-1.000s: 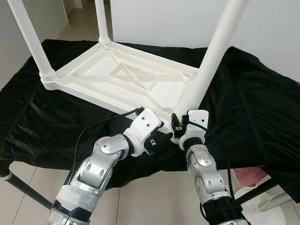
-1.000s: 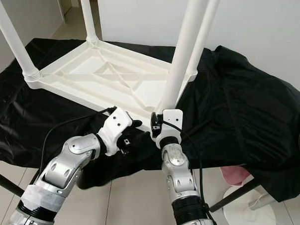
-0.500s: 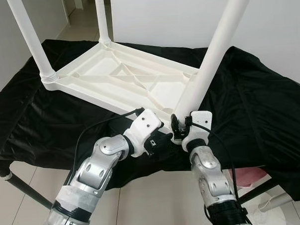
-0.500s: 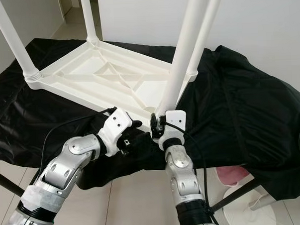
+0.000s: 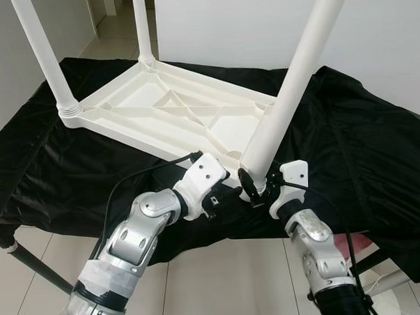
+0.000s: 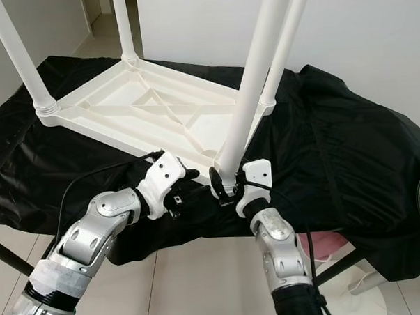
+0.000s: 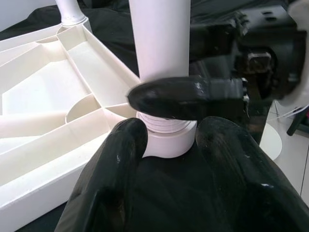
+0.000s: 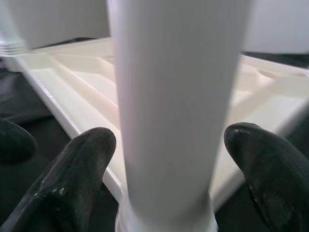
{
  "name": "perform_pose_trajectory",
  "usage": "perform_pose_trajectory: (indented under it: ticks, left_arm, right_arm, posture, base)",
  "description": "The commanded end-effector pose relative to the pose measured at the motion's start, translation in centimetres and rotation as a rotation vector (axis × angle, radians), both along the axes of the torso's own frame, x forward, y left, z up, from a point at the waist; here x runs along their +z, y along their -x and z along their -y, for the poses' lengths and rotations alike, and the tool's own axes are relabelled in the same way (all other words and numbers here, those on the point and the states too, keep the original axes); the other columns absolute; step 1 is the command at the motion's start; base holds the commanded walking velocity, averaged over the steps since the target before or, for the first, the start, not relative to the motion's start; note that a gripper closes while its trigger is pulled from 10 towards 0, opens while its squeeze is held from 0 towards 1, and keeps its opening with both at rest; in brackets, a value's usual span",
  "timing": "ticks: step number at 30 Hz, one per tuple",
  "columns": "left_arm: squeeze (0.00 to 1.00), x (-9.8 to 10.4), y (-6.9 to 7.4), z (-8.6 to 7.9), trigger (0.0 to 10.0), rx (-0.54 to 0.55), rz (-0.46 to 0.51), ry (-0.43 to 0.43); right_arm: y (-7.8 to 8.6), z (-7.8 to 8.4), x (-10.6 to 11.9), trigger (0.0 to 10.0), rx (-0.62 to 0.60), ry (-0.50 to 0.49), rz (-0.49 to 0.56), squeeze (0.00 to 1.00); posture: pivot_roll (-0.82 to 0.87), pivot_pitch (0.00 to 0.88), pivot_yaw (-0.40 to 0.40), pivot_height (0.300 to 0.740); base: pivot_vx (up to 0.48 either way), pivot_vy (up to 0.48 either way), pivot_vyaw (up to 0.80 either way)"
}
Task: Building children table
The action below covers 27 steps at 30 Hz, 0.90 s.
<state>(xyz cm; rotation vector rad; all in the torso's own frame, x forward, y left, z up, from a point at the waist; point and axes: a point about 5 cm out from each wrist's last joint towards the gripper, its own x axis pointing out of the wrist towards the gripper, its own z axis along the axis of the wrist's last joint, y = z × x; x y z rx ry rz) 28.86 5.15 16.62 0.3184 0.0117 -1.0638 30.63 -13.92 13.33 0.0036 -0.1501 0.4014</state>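
Observation:
A white plastic children's table (image 5: 125, 133) lies upside down on a black cloth. Its near right leg (image 5: 290, 84) stands up from the corner socket (image 7: 166, 137). My right gripper (image 5: 257, 190) is shut on the base of this leg, with one black finger (image 7: 183, 96) lying across its front. In the right wrist view the leg (image 8: 178, 106) stands between the two fingers (image 8: 72, 179). My left gripper (image 5: 224, 195) rests open on the cloth at the same corner. Its fingers (image 7: 116, 164) point at the socket from either side.
Three other legs stand up from the table: far left (image 5: 41, 50), back (image 5: 141, 28) and back right (image 6: 282, 46). The black cloth (image 5: 377, 143) hangs over the front edge. Below right, on the tiled floor, are a white round base (image 5: 390, 289) and something pink (image 5: 353, 245).
My right wrist has swung out to the right around the leg's base, still holding it. The leg's top leans slightly more to the left. The left arm is still.

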Motion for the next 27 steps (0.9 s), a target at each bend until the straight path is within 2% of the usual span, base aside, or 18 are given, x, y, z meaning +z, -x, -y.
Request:
perform_pose_trajectory:
  ticks: [1, 6, 9, 13, 15, 17, 18, 27]
  left_arm:
    - [0.00, 0.1, 0.0, 0.2, 10.0, -0.014, 0.006, -0.005]
    - [0.00, 0.2, -0.1, 0.2, 10.0, -0.013, 0.008, -0.005]
    - [0.00, 0.3, -0.2, 0.1, 10.0, -0.008, 0.011, -0.005]
    - [0.00, 0.3, -0.2, 0.1, 10.0, -0.007, 0.011, -0.004]
    - [0.00, 0.3, -0.2, 0.0, 10.0, -0.003, 0.012, -0.005]
    - [0.00, 0.3, -0.2, 0.0, 10.0, -0.003, 0.012, -0.005]
    - [0.00, 0.3, -0.2, 0.0, 10.0, 0.000, 0.012, -0.004]
    - [0.00, 0.4, -0.2, -0.2, 10.0, 0.009, 0.014, -0.004]
  right_arm:
    - [-0.5, 0.3, 0.2, 10.0, 0.034, 0.002, 0.009, 0.00]
    - [-1.3, 0.1, 0.6, 10.0, 0.108, 0.040, 0.006, 0.00]
    - [-2.2, -0.5, 0.3, 10.0, 0.195, 0.095, -0.024, 0.00]
    - [-2.5, -0.8, 0.1, 10.0, 0.226, 0.107, -0.042, 0.00]
    - [-2.9, -1.2, -0.2, 3.6, 0.261, 0.140, -0.049, 0.00]
    - [-2.9, -1.2, -0.2, 3.6, 0.261, 0.140, -0.049, 0.00]
    - [-3.0, -1.2, -0.2, 0.0, 0.265, 0.140, -0.046, 0.00]
    - [-3.4, -0.8, -0.3, 0.0, 0.270, 0.129, -0.050, 0.00]
  posture:
    - [0.01, 0.000, -0.048, 0.740]
    - [0.02, 0.000, -0.048, 0.740]
    - [0.02, 0.003, -0.047, 0.740]
    - [0.02, 0.005, -0.048, 0.740]
    - [0.03, 0.011, -0.050, 0.740]
    - [0.03, 0.011, -0.050, 0.740]
    - [0.03, 0.011, -0.051, 0.740]
    - [0.04, 0.026, -0.047, 0.740]
  base:
    - [0.000, 0.000, 0.00]
    - [0.000, 0.000, 0.00]
    - [0.000, 0.000, 0.00]
    - [0.000, 0.000, 0.00]
    - [0.000, 0.000, 0.00]
    - [0.000, 0.000, 0.00]
    - [0.000, 0.000, 0.00]
    - [0.000, 0.000, 0.00]
